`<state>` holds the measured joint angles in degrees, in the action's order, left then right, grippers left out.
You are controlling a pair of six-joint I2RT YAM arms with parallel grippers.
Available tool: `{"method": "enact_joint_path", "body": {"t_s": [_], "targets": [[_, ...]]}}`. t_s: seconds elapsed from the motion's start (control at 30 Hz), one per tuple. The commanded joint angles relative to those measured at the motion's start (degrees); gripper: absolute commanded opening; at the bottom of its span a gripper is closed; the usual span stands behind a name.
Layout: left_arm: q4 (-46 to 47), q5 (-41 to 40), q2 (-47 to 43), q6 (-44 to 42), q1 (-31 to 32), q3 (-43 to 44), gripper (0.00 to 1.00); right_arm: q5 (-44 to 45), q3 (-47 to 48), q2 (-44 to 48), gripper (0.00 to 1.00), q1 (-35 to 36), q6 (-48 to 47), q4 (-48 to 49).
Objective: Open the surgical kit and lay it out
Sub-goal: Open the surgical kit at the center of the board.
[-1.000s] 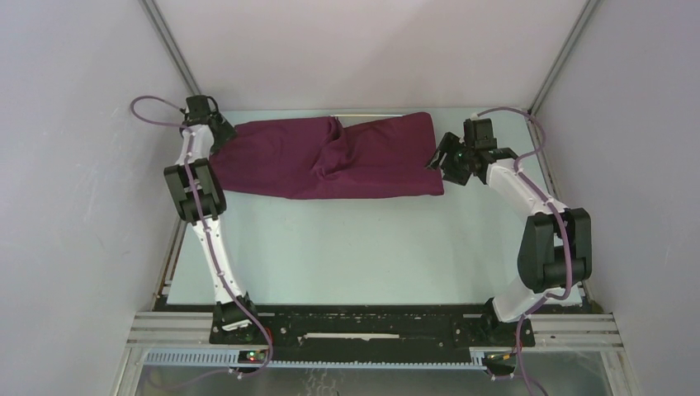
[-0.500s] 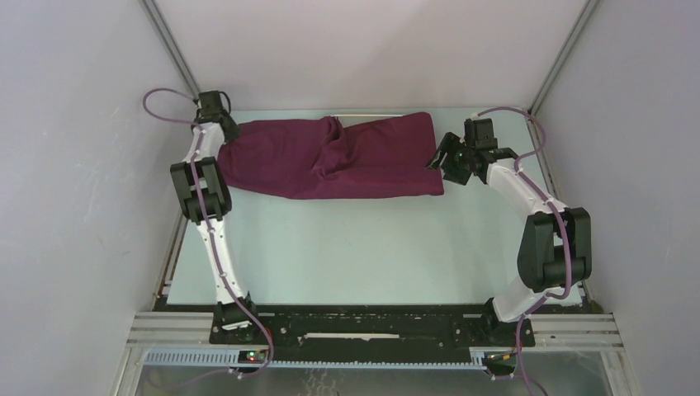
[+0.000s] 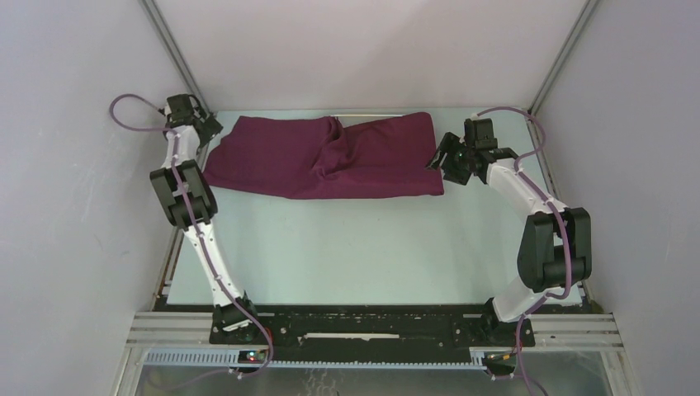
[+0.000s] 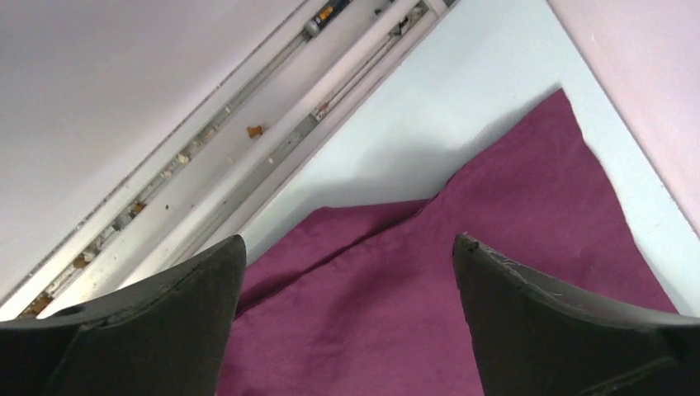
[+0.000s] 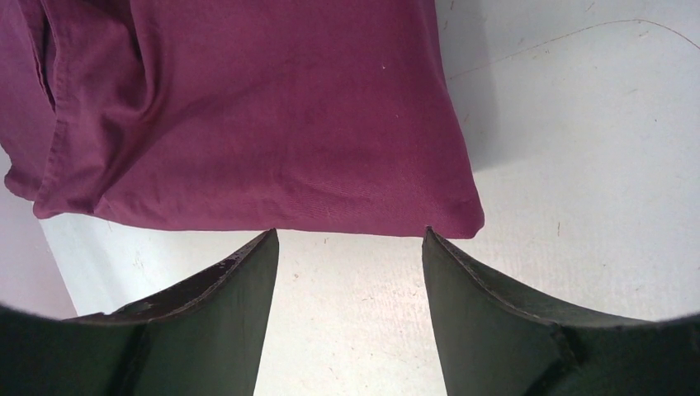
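Top external view: a maroon-purple cloth wrap (image 3: 330, 161) lies crumpled across the far part of a pale blue-green table (image 3: 355, 247), with a raised fold near its middle.
Left gripper (image 4: 348, 243): released, fingers spread wide over the wrap's left corner and grasping nothing; cloth shows between them.
Right gripper (image 5: 350, 233): also released, fingers apart, tips just short of the wrap's right-hand hem; whether they touch it I cannot tell.
Change from half a second ago: the left arm has swung outward toward the left wall. The wrap's left end now lies wider and flatter, its near corner further left. The right arm and the wrap's right end are as before.
Surface: matt, lightly scuffed tabletop with a thin curved hairline mark near the right gripper. A silver metal rail (image 4: 248, 157) flecked with debris runs along the left edge.
Room: plain grey-white walls (image 3: 371, 49) on three sides; purple cables (image 3: 113, 110) loop from the wrists.
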<state>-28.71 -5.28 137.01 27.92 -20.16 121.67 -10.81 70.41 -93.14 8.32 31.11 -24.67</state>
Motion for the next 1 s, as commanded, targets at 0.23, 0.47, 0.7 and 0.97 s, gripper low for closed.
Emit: {"method": "enact_joint_path", "body": {"t_s": [0.23, 0.47, 0.7, 0.97], "targets": [[5.1, -6.6, -18.46, 0.94, 1.09, -19.35, 1.0, 1.44, -0.01, 2.15, 0.73, 1.8, -0.97, 0.18], [6.66, -6.74, -24.61, 5.45, 0.01, -32.84, 0.92, 1.38, -0.09, 2.22, 0.72, 2.68, -1.02, -0.49], [8.01, -5.63, -24.2, 11.4, -0.73, -37.72, 0.79, 1.62, -0.66, 3.04, 0.72, 3.03, -1.5, -0.27], [6.87, -6.92, -22.08, 16.6, -1.13, -38.15, 0.67, 0.76, -2.05, 2.12, 0.72, 2.59, -1.32, 0.89]]}}
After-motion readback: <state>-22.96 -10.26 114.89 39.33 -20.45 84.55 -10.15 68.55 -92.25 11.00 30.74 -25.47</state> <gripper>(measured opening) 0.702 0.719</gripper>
